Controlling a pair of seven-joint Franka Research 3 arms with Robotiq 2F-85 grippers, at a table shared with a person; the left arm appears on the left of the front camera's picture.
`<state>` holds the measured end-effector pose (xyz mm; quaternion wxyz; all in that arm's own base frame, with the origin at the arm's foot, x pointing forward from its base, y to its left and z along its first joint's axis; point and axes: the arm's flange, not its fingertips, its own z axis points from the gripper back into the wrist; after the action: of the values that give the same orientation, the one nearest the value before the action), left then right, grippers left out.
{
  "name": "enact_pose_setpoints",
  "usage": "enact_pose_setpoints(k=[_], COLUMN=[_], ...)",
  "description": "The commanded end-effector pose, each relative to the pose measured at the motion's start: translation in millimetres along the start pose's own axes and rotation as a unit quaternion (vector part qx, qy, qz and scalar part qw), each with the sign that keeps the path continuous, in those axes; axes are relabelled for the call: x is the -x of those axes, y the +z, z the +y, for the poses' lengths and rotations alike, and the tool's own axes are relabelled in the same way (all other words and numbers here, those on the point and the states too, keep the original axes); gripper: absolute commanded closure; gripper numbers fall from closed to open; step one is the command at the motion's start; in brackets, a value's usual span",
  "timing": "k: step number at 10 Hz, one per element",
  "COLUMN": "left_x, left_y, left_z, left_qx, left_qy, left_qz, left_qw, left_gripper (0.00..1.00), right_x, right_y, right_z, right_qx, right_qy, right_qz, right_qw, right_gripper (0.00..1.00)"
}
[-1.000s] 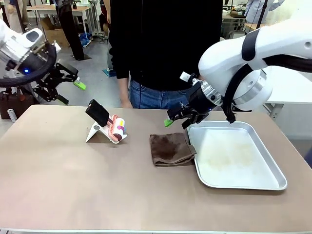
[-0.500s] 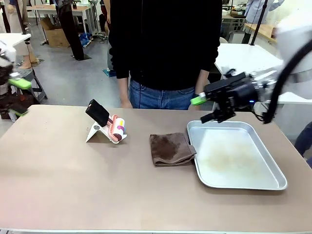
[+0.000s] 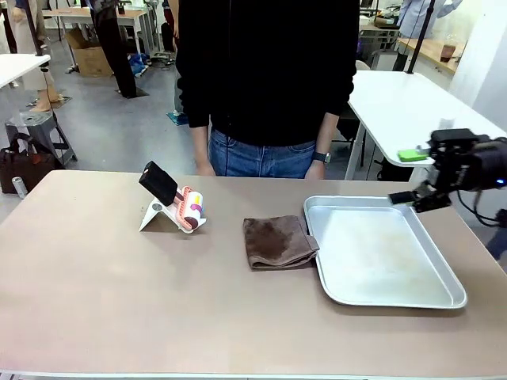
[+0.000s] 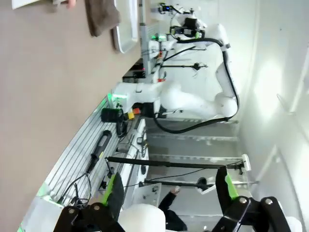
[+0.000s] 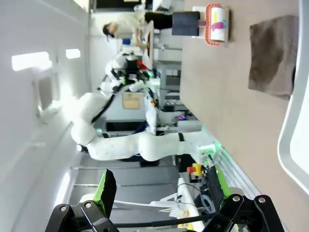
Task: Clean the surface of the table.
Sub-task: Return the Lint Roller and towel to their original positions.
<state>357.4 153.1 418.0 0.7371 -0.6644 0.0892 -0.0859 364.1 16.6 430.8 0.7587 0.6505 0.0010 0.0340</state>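
Note:
The tan-brown table (image 3: 119, 301) carries a crumpled brown cloth (image 3: 276, 242) near its middle, also seen in the right wrist view as the cloth (image 5: 273, 55). My right gripper (image 3: 409, 176) hovers open off the table's right side, above the back right corner of the silver tray. Its green-padded fingers (image 5: 106, 187) stand wide apart with nothing between them. My left gripper (image 4: 171, 193) is open and empty too, with the table (image 4: 48, 72) at the upper left of its view.
A silver tray (image 3: 380, 252) lies right of the cloth. A roller with a black handle (image 3: 176, 203) rests on a white stand at the back left. A person in a black top (image 3: 269, 71) stands at the far edge. A white table (image 3: 404, 103) is behind right.
Both arms have pulled back from the table. The left arm has left the picture on the left, and the right gripper has swung from the tray's back left corner to the far right.

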Motion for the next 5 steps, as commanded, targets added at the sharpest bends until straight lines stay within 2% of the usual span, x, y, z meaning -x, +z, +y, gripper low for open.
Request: enact_pose_setpoints(k=[1,2,3,5], left_x=[-1.7,-4.2,-4.4,-4.0], left_y=[27.2,34.0,40.5,52.2], left_z=[16.0,25.1,31.1,38.7], left_qx=[0.055,0.066,0.085,0.101], left_qy=[-0.005,-0.007,-0.016,-0.010], left_qz=[-0.028,-0.034,-0.032,-0.066], left_qw=[0.998,0.997,0.996,0.993], left_gripper=[0.01,0.01,0.01,0.01], right_x=[6.6,9.6,11.5,15.3], right_y=[29.7,42.0,54.1,71.5], right_z=[-15.8,-24.4,-34.5,-57.6], right_qx=[-0.030,-0.042,-0.052,-0.070], right_qy=[-0.019,-0.024,-0.039,-0.058], right_qz=[-0.001,-0.006,-0.042,-0.081], right_qw=[0.999,0.999,0.997,0.993], right_gripper=[0.00,0.00,0.00,0.00])
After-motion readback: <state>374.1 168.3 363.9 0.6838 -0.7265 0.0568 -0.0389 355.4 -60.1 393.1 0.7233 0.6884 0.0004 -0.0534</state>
